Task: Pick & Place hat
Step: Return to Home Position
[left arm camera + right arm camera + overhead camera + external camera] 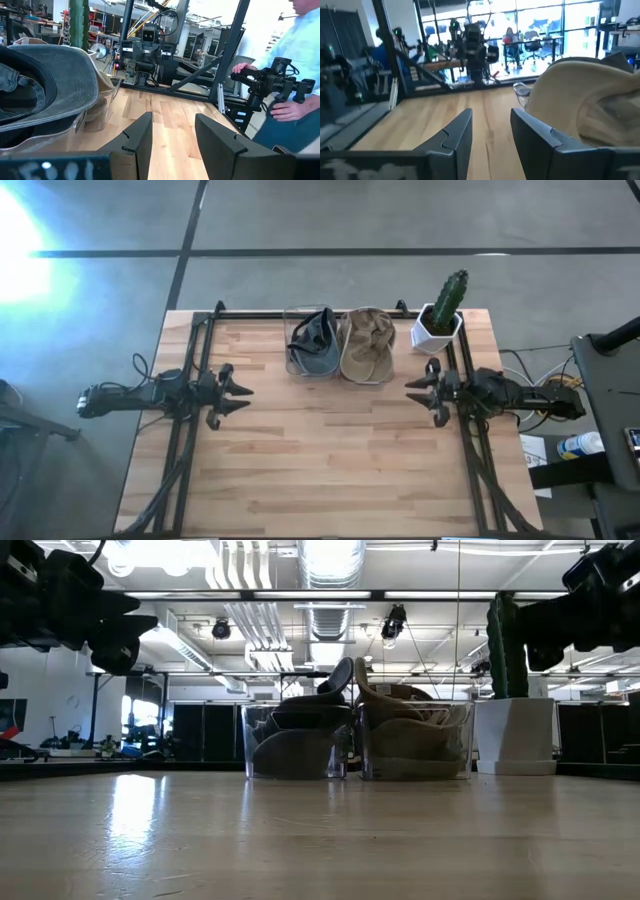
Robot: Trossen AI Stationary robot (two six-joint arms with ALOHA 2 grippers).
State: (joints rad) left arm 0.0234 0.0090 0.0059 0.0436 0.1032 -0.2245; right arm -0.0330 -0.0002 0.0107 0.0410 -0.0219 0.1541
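While both arms sit low at opposite side edges of the tabletop (320,470), the blue-grey caps (312,340) lie piled in the left transparent bin (292,362), which stands at the middle of the far edge. One cap's brim pokes up over the rim. Just beside it, towards the right edge, stands a second clear bin (381,372) stuffed with tan caps (366,345); I cannot tell whether the two walls touch. A cactus (451,292) in a white pot (436,332) stands near the far right corner.

The left arm (150,395) lies at the left edge and points inward. The left jaws are parted, hold nothing, and sit over bare wood well apart from the bins. The right arm (500,392) mirrors it at the right edge, and the right jaws are likewise apart and empty, near the cactus pot.

Beyond the tabletop, a person in a light blue shirt (305,35) has a hand (286,107) on a dark handled device (270,80).
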